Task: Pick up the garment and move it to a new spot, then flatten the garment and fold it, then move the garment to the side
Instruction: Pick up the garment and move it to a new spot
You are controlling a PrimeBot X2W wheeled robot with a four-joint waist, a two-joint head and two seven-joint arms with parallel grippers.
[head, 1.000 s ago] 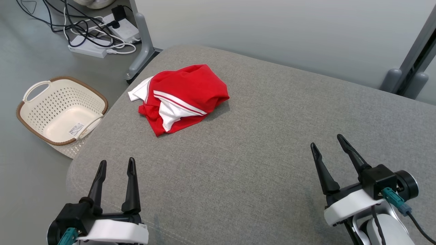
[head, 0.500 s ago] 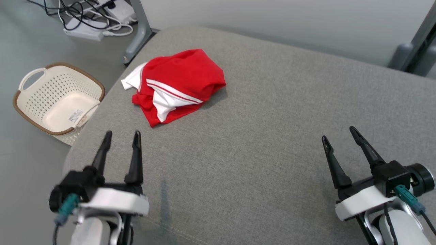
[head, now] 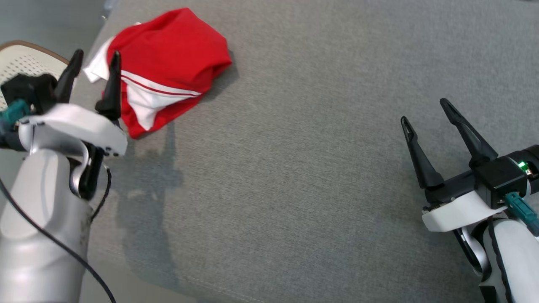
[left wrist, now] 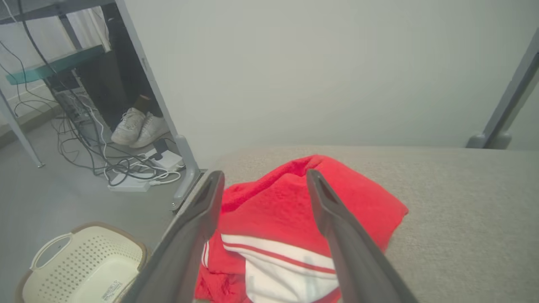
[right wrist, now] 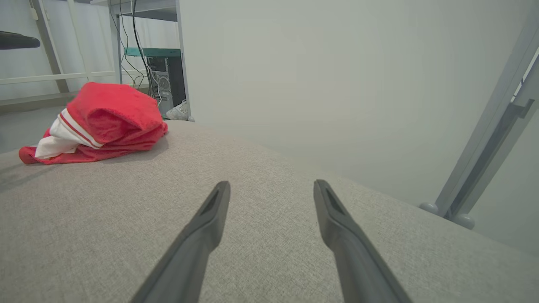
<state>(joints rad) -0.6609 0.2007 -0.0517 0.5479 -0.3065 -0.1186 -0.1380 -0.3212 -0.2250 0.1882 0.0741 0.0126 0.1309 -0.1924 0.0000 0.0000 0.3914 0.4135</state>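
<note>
**Operator:** Item one, the garment?
**Spotter:** You have one red-and-white garment (head: 168, 54), crumpled, on the far left of the grey padded surface (head: 294, 176), near its edge.
**Operator:** Left claw?
**Spotter:** Your left claw (head: 96, 54) is spread wide and empty at the garment's left edge. In the left wrist view its fingers (left wrist: 337, 227) frame the red cloth.
**Operator:** Right claw?
**Spotter:** Your right claw (head: 424, 111) is also spread wide and empty, well apart from the garment.
**Operator:** Sundries?
**Spotter:** One cream perforated basket (head: 25, 63) on the floor, left of the surface.
</note>
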